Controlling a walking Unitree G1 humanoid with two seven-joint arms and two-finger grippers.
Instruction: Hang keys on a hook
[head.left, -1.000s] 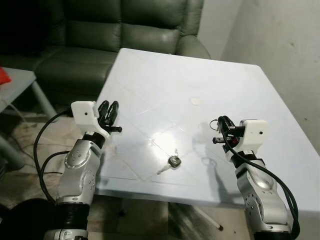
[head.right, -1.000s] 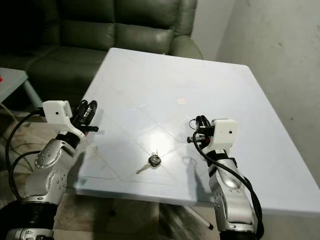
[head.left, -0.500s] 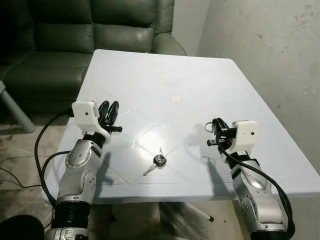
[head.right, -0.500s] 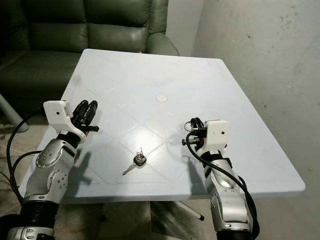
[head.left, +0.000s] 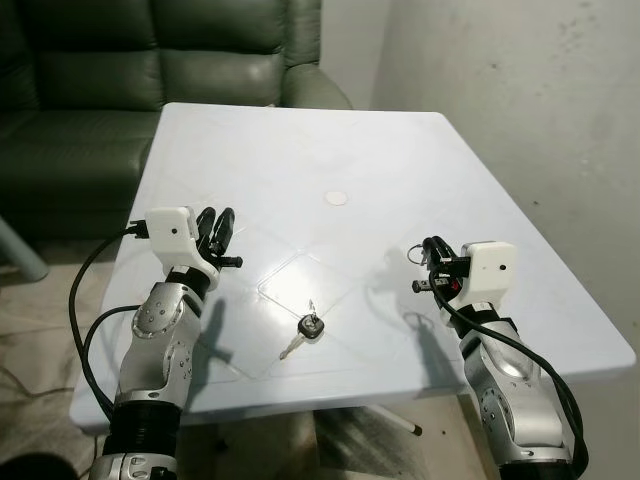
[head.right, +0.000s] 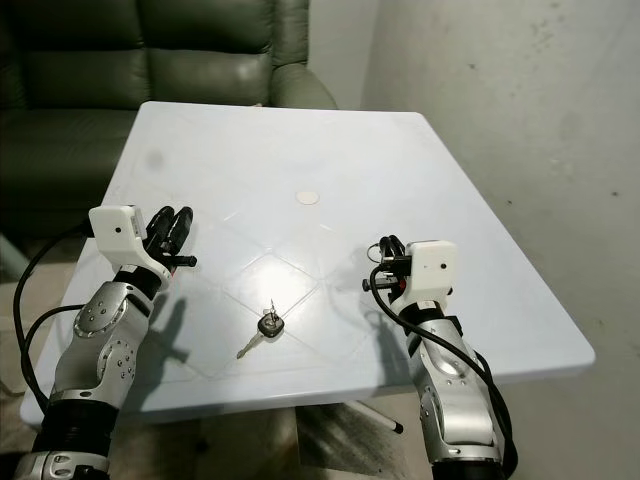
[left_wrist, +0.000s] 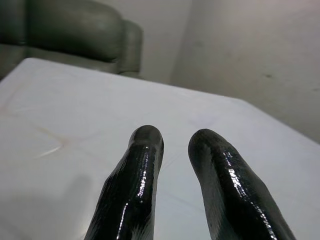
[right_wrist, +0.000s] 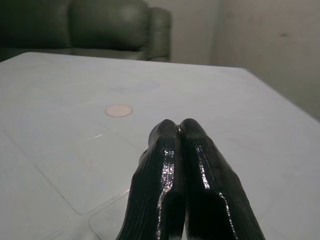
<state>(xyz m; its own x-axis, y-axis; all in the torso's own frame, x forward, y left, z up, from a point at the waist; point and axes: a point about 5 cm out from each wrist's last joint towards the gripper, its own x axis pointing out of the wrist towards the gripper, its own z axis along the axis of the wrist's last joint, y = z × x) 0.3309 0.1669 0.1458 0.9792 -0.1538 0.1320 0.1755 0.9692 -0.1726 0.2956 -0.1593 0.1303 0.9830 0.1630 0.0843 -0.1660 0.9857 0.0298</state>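
A dark green sofa (head.left: 150, 60) is standing behind the white table (head.left: 400, 160), whose bare top is carrying a small round cap (head.left: 336, 198) farther back and the keys (head.left: 308, 328) lying flat near the front edge, between both arms. Light, rigid and slippery-looking, they are probably best pinched at the black head. The left gripper (head.left: 214, 228) is hovering slightly parted and empty; the right gripper (right_wrist: 179, 131) is pressing closed on a metal ring. Nothing is blocking the keys.

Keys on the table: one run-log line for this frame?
keys: flat on table, untouched | left gripper: open, raised | right gripper: shut, holding a metal ring, raised
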